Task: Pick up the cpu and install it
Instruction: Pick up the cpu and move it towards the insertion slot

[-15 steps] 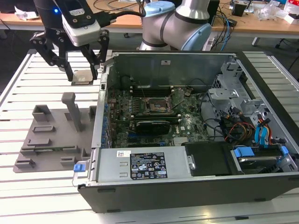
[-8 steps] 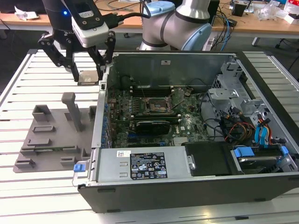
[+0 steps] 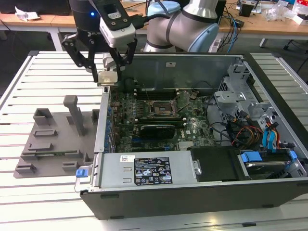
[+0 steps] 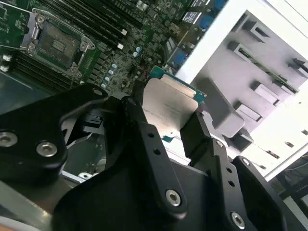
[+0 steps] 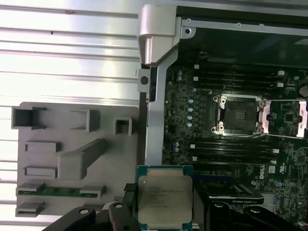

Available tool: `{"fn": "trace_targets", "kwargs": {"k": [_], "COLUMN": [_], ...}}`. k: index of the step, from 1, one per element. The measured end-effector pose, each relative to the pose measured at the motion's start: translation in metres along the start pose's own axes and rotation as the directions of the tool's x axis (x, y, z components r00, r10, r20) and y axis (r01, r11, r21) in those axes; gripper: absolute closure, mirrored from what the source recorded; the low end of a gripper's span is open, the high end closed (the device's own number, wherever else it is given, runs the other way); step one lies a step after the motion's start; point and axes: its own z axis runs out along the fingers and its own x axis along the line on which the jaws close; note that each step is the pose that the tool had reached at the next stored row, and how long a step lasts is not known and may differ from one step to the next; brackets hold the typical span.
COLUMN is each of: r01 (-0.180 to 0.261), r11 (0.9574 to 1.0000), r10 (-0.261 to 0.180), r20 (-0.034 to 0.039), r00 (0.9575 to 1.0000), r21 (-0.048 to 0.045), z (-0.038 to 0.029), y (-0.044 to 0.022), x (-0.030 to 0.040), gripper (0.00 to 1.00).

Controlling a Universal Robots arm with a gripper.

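The cpu (image 3: 107, 78) is a flat square chip with a silver-grey top, and it hangs in the air over the case's wall on the exterior view's left. My gripper (image 3: 107, 76) is shut on it, one black finger on each side. In both wrist views the cpu (image 4: 168, 108) (image 5: 164, 198) sits between the fingers (image 4: 195, 134), metal top toward the cameras. The open socket (image 3: 161, 109) (image 5: 239, 115) (image 4: 57, 44) lies on the motherboard inside the case, apart from the chip, with its metal frame raised.
A grey plastic tray (image 3: 53, 139) (image 5: 57, 159) with upright posts stands on the slatted table (image 3: 29, 86) beside the open computer case (image 3: 192, 60). Inside are memory slots, cables and drive bays (image 3: 250, 115). The power supply (image 3: 144, 171) fills the near side.
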Motion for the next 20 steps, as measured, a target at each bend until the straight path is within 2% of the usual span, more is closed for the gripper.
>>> {"fn": "trace_targets", "kwargs": {"k": [2, 6, 12, 13, 14, 18, 20], "r01": [0.0, 0.0, 0.0, 0.0, 0.0, 0.0, 0.0], "r11": [1.0, 1.0, 1.0, 1.0, 1.0, 0.9999, 0.9999], "r10": [0.0, 0.0, 0.0, 0.0, 0.0, 0.0, 0.0], "r20": [0.0, -0.0001, -0.0002, -0.0003, -0.0005, -0.0006, -0.0007], "r00": [1.0, 1.0, 1.0, 1.0, 1.0, 1.0, 1.0], "r21": [0.0003, 0.0021, 0.0034, 0.0047, 0.0087, 0.0114, 0.0123], "z": [0.0002, 0.0011, 0.0031, 0.004, 0.0065, 0.0082, 0.0086], "y": [0.0003, 0.0014, 0.0028, 0.004, 0.0083, 0.0107, 0.0113], "x": [-0.0033, -0.0171, -0.0311, -0.0366, -0.0535, -0.0637, -0.0667], "gripper": [0.45, 0.45, 0.45, 0.45, 0.45, 0.45, 0.45]}}
